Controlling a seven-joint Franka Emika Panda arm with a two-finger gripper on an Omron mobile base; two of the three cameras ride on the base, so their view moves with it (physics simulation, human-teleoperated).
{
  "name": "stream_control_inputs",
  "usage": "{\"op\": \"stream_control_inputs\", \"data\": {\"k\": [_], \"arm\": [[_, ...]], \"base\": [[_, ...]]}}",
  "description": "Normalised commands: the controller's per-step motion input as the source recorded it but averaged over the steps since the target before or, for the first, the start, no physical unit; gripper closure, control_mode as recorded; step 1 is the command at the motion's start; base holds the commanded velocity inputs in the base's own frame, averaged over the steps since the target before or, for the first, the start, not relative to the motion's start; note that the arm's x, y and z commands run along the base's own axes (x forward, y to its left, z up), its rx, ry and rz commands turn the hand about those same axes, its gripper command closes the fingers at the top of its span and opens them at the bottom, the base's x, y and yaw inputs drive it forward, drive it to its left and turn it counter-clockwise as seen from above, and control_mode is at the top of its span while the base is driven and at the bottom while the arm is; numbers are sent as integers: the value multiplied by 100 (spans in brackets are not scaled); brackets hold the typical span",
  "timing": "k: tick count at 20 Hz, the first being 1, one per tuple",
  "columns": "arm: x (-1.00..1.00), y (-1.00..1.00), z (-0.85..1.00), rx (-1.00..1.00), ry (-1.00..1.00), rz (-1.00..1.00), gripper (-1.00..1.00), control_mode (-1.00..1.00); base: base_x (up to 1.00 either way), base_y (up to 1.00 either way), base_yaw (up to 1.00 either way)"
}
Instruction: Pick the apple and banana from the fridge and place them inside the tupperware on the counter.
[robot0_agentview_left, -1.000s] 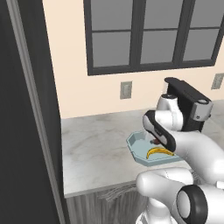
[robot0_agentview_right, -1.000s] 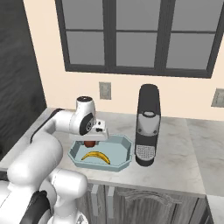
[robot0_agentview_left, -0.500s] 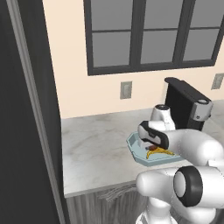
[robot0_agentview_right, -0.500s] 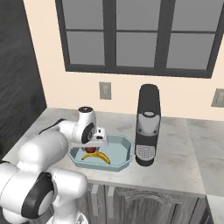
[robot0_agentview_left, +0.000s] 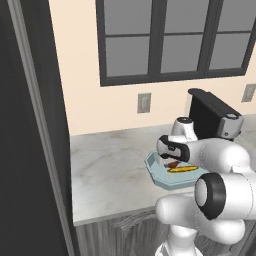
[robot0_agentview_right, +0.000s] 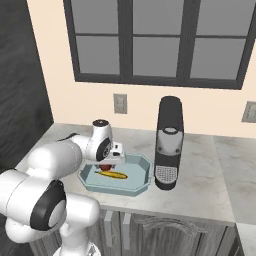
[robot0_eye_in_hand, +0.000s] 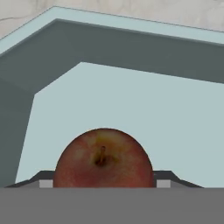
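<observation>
Pincer: the pincer (robot0_eye_in_hand: 103, 183) is down inside the tupperware, its two dark tips rising on either side of the apple, which sits between them; it is gripping the apple. In the right base view the pincer (robot0_agentview_right: 107, 163) hangs under the white wrist, low over the tray's left half.
Apple: the apple (robot0_eye_in_hand: 104, 158), dark red with a yellowish patch round the stem, faces the hand camera stem first, above the tray floor. In the right base view the apple (robot0_agentview_right: 105, 166) shows as a small red spot just behind the banana; whether it touches the floor I cannot tell.
Banana: the banana (robot0_agentview_right: 112, 174) is tipped up off its flat side in the tray, yellow with dark tips, just in front of the apple; the banana (robot0_agentview_left: 182, 169) also shows beside the arm.
Tupperware: the tupperware (robot0_agentview_right: 143, 176), light blue-grey with cut corners and a raised rim, sits on the desk near its front edge.
Desk: the desk (robot0_agentview_left: 107, 172) is pale marbled stone over grey cabinets.
Coffee machine: a black coffee machine (robot0_agentview_right: 169, 142) stands upright just beside the tray's right end.
Wall: a wall outlet (robot0_agentview_right: 119, 103) sits below a dark-framed window (robot0_agentview_right: 160, 40).
</observation>
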Motion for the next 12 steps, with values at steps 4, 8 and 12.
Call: {"op": "stream_control_inputs", "data": {"k": [4,8,12], "arm": [[-30,0,-2,0,-9,0,-100,-100],[-45,0,13,0,-14,-1,-100,-100],[-47,0,48,-1,-28,-1,-100,-100]], "base": [[0,0,0],[0,0,0],[0,0,0]]}}
